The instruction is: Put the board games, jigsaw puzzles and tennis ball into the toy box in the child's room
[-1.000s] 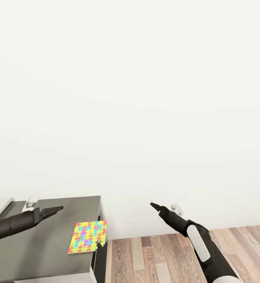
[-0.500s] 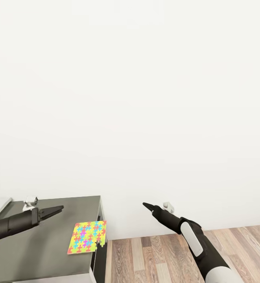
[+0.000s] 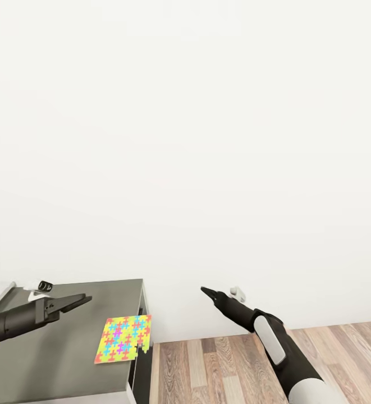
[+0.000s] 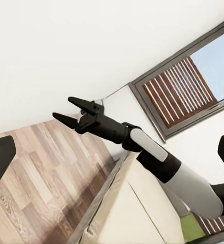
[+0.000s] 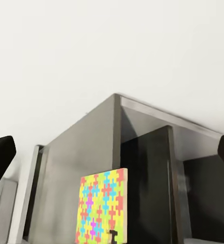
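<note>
Neon jigsaw puzzle [image 3: 122,338] lying flat at the dark bench [image 3: 67,359] top's right edge (one corner piece missing), overhanging slightly.

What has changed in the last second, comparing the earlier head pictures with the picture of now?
The right gripper has moved toward the left of the head view, nearer the table, with open fingers holding nothing. The left gripper has barely shifted. The jigsaw puzzle still lies at the table's corner, untouched.
</note>
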{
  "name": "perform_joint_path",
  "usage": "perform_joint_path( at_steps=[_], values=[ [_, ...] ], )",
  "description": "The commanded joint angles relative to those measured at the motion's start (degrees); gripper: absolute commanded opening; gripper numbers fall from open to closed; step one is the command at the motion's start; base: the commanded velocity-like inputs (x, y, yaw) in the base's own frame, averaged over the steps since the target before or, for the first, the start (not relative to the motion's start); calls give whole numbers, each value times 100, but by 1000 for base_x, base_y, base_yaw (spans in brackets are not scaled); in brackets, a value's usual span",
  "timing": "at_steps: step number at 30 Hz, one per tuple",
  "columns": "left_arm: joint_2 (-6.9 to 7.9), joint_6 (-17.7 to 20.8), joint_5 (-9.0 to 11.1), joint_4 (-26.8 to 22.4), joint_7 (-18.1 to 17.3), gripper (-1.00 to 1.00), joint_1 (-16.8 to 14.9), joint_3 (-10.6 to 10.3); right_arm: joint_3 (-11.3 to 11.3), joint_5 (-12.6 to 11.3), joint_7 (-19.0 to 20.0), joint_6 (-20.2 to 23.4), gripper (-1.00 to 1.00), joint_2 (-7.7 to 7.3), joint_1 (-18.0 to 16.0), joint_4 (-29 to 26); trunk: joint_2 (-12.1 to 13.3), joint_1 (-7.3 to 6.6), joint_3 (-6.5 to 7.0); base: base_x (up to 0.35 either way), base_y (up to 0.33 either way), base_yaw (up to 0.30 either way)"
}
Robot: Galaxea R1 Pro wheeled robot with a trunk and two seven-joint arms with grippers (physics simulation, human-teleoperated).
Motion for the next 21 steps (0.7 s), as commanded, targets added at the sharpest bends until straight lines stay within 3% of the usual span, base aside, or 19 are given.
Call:
perform_joint_path(
  at_steps=[1,5,7,11,16,18,21],
  values=[
    [1,46,14,-1,-13,100,-4,1,-3,-31,-6,64,100,4,-35,0,-51,25,-29,0,0,0],
    [-1,46,14,-18,-30,100,-3,4,0,-31,-114,447,100,83,-377,321,-211,112,-101,0,0,0],
    [-5,44,14,-24,-29,100,-3,5,1,-18,-263,610,100,188,-723,931,-292,156,-137,0,0,0],
    [-6,42,12,-27,-29,100,-3,-18,8,-6,-339,697,100,268,-1094,1721,-452,244,-208,0,0,0],
    [-3,40,12,-28,-29,100,-3,-30,37,-37,-144,772,100,203,-1275,2107,-653,354,-298,0,0,0],
    [-2,40,11,-29,-29,100,-3,-30,42,-39,216,782,100,75,-1299,2193,-733,398,-334,0,0,0],
    [-1,40,12,-29,-29,100,-3,-34,58,-32,468,783,100,3,-1308,2248,-853,464,-388,0,0,0]
  ],
)
